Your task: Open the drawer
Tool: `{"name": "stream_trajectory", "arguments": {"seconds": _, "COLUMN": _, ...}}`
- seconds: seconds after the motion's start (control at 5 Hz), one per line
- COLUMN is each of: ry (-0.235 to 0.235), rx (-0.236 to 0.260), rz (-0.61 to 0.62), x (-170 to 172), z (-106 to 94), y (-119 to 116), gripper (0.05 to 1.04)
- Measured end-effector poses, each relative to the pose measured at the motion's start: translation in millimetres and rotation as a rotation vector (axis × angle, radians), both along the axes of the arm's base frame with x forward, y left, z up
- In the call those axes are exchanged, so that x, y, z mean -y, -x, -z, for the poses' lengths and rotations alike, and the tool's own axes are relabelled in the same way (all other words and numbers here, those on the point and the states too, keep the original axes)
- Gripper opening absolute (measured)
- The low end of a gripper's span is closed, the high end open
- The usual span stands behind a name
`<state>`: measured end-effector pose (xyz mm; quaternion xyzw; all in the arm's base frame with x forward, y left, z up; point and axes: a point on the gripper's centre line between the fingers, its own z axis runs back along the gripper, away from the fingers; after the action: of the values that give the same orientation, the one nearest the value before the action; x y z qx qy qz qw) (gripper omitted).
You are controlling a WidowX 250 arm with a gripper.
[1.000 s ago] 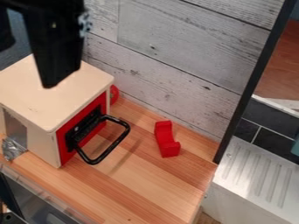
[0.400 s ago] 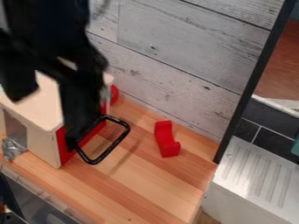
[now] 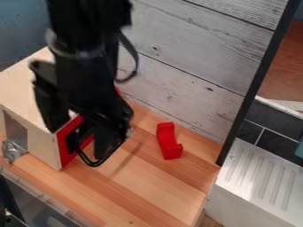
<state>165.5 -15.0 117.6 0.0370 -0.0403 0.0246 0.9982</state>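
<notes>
Showing partly behind the gripper (image 3: 79, 142) is the black handle (image 3: 91, 165).

Curved red pc (image 3: 168, 141) on wood ctr (image 3: 148, 186), grey plank wall (image 3: 183, 57) behind, ridged white panel (image 3: 260, 177) at R

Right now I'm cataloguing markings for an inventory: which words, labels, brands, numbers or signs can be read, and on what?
None readable on the wooden box, red front, red block or gripper.
Blue-grey surface, upper left: faint marks, possibly not writing, too faint to read.
</notes>
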Motion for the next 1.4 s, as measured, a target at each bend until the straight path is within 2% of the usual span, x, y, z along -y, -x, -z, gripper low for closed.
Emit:
{"name": "stream_trajectory", "arguments": {"seconds": 0.2, "ry": -0.068, "rx": -0.017, "rz": 0.025, "x": -1, "z": 28.6, "y": -17, "gripper": 0.999}}
{"name": "stream_trajectory", "arguments": {"seconds": 0.4, "ry": -0.1, "rx": -0.039, "rz": 0.029, "x": -2, "z": 50.1, "y": -30, "gripper": 0.999}}
{"name": "stream_trajectory", "arguments": {"seconds": 0.8, "ry": -0.132, "rx": -0.046, "rz": 0.081, "x": -4, "z": 81.7, "y": -56, "gripper": 0.999}}
{"name": "stream_trajectory", "arguments": {"seconds": 1.2, "ry": -0.153, "rx": -0.061, "rz": 0.075, "x": -2, "z": 105.4, "y": -79, "gripper": 0.999}}
{"name": "stream_trajectory", "arguments": {"seconds": 1.4, "ry": -0.17, "rx": -0.082, "rz": 0.069, "x": -1, "z": 123.6, "y": -85, "gripper": 0.999}}
